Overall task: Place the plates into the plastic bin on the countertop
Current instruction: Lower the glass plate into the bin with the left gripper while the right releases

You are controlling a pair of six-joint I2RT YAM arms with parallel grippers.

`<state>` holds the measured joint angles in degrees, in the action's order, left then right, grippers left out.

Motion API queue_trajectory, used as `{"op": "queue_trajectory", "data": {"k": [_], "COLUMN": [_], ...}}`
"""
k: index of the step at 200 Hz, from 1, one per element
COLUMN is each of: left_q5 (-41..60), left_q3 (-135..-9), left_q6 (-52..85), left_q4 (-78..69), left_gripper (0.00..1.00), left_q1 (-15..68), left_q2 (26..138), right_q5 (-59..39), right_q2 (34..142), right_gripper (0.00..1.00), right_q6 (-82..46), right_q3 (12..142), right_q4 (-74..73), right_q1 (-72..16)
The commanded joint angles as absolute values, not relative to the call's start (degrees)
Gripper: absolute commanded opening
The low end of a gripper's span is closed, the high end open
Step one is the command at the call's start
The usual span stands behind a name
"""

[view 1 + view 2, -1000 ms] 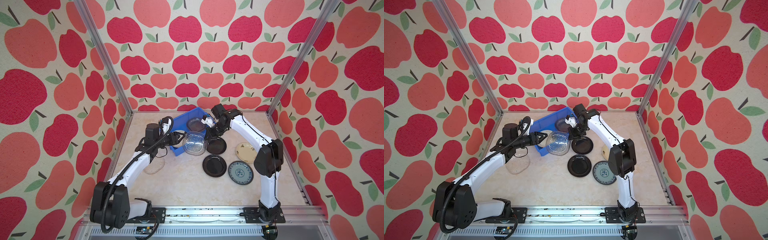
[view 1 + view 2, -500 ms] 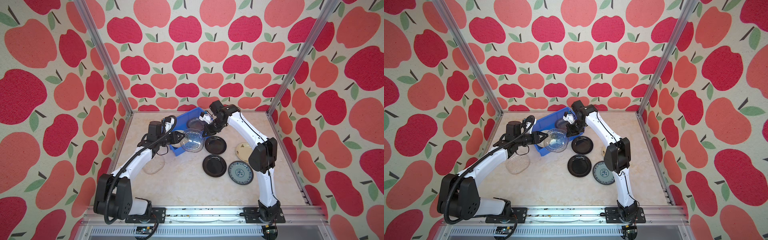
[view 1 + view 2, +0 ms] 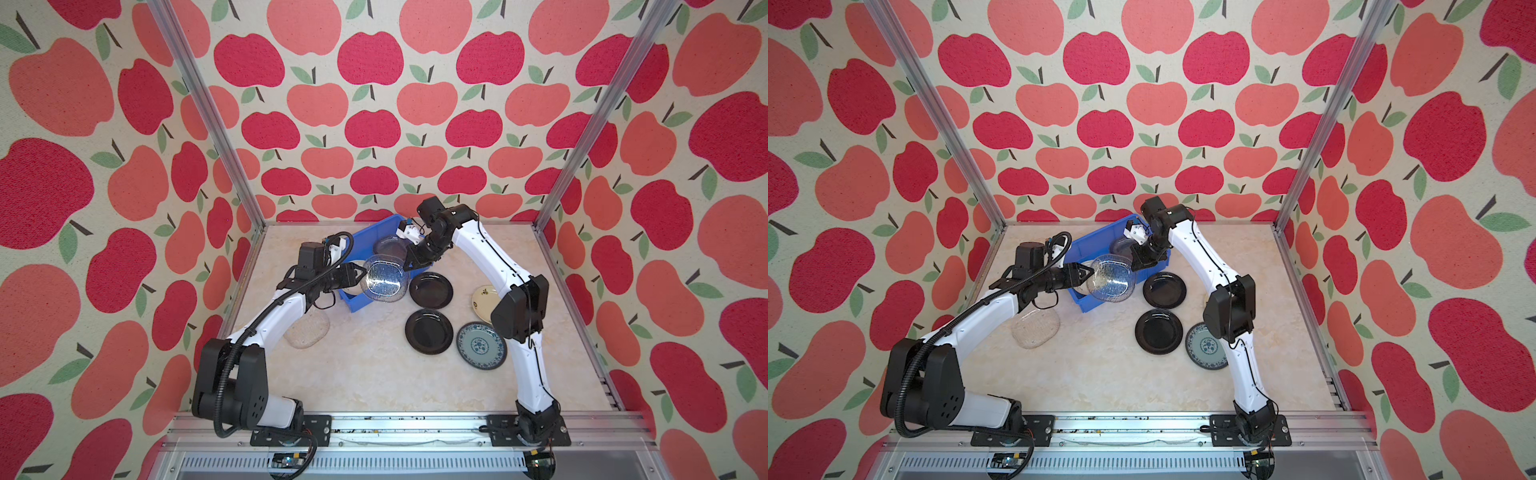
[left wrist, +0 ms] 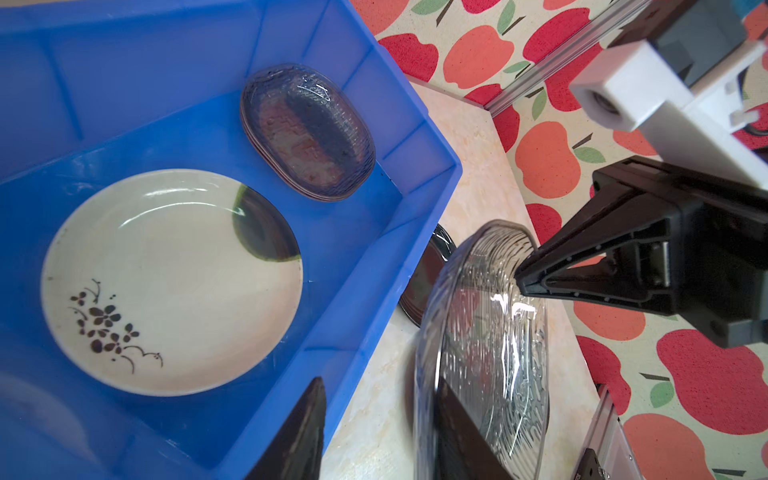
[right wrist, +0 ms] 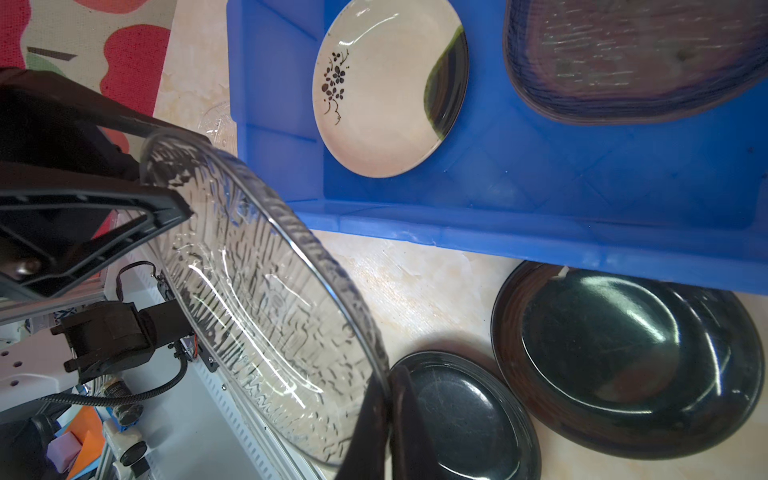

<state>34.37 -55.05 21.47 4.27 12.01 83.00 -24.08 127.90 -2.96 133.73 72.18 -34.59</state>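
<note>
The clear glass plate [image 3: 384,277] seems stiff, slippery, fragile; right pincer [image 3: 409,265] pinches its rim, left pincer [image 3: 360,272] stands half-wide around the opposite rim.

Under my right arm [image 3: 515,307], the cream plate [image 3: 482,296] shows only half; in a top view the same elbow clips the blue-white patterned plate [image 3: 1202,347]. The stack of dark plates [image 5: 623,62] in the blue bin [image 5: 498,245] is blurred, cropped, uncountable from my console.

You see apple-print walls [image 3: 374,104] on three sides. Aluminium posts [image 3: 210,120] mark the far corners. A rail [image 3: 395,422] runs along the front.
</note>
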Motion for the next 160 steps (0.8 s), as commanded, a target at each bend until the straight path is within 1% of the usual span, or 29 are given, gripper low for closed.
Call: {"op": "queue_trajectory", "data": {"k": [1,23,37,52,81,87,91,113,130,150,160], "left_q5": [34.23,33.84,33.43,33.42,33.07,32.89,32.67,30.23,26.42,22.97,19.85], "left_q3": [-56.96,-57.73,-57.96,-58.44,-59.39,-59.41,-59.49,-60.58,-62.47,-64.48,-65.64], "left_q6": [20.83,20.61,20.87,21.01,21.51,21.53,21.58,21.99,23.58,26.53,28.17], "left_q4": [4.05,4.44,4.31,4.36,4.57,4.61,4.66,6.03,7.63,6.46,5.67], "left_gripper": [0.4,0.32,0.21,0.16,0.04,0.02,0.0,0.0,0.0,0.0,0.0], "left_q1": [11.91,11.89,11.87,11.87,12.0,12.06,12.12,12.6,13.22,14.25,14.91], "left_q2": [84.46,85.39,85.87,86.52,87.58,87.68,87.79,88.13,88.51,89.05,89.58], "right_q5": [-25.42,-25.01,-24.78,-24.7,-24.84,-24.65,-24.56,-22.83,-20.1,-17.94,-17.25], "right_q2": [129.46,129.94,129.99,130.25,131.2,131.45,131.69,132.5,132.33,130.51,128.56], "right_gripper": [0.0,0.0,0.0,0.0,0.0,0.03,0.06,0.24,0.37,0.42,0.43], "right_q6": [-2.02,-2.35,-2.61,-3.07,-4.03,-4.17,-4.22,-5.1,-7.08,-11.25,-13.3], "right_q3": [136.26,136.89,137.25,137.48,138.49,139.07,139.27,141.14,142.07,140.8,138.44], "right_q4": [74.53,74.96,74.97,74.73,74.36,74.4,74.44,74.47,73.2,69.61,66.23], "right_q1": [-34.56,-34.54,-34.56,-34.57,-34.67,-34.63,-34.61,-34.39,-33.54,-31.42,-30.45]}}
